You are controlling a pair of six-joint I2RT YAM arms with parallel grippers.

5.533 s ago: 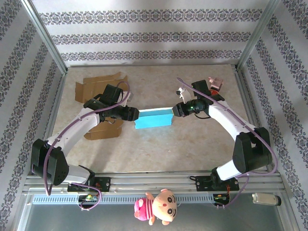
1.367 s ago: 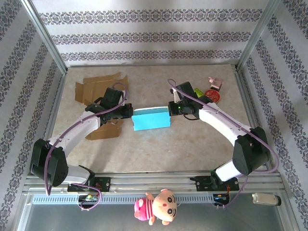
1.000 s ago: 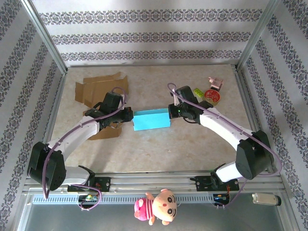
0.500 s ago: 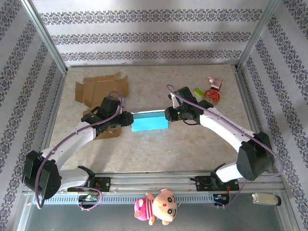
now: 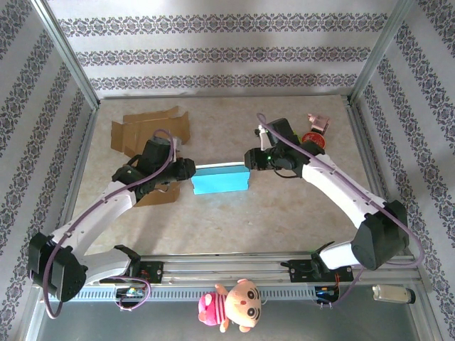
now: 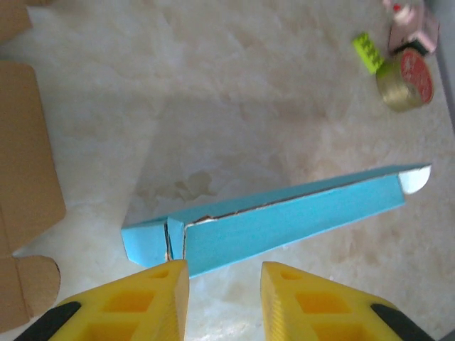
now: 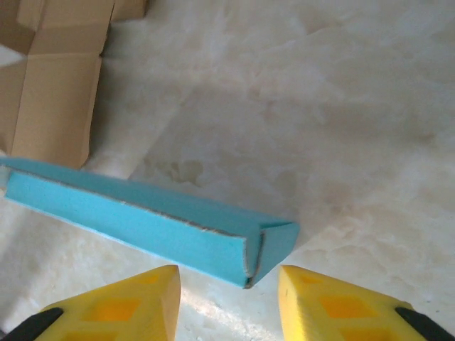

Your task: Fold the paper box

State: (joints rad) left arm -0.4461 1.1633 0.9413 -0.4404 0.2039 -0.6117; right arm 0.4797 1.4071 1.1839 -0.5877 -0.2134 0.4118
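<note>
**Top view, read from left to right.** Flat brown cardboard blanks point(image 5: 146, 128) are laid at the far left of the beige marbled worktop point(image 5: 234, 220).

The left pincer point(image 5: 188, 170) is positioned at the left end of the long light-blue paper box point(image 5: 221, 180). The box rests on the worktop near its middle, between the two arms.

In the left wrist view, the yellow fingers point(image 6: 142, 298) are seen spread, with nothing pinched. The box's left end lies just beyond their tips.

The right pincer point(image 5: 249, 158) is placed at the box's right end. In the right wrist view, its fingers point(image 7: 121, 302) are likewise held apart and nothing is gripped. The folded end of the box lies just ahead of the gap.

At the far right, a small green block point(image 6: 367, 52), a red-topped tape roll point(image 6: 407, 79) and a small pink object point(image 6: 412, 18) are grouped near the worktop's edge.
</note>
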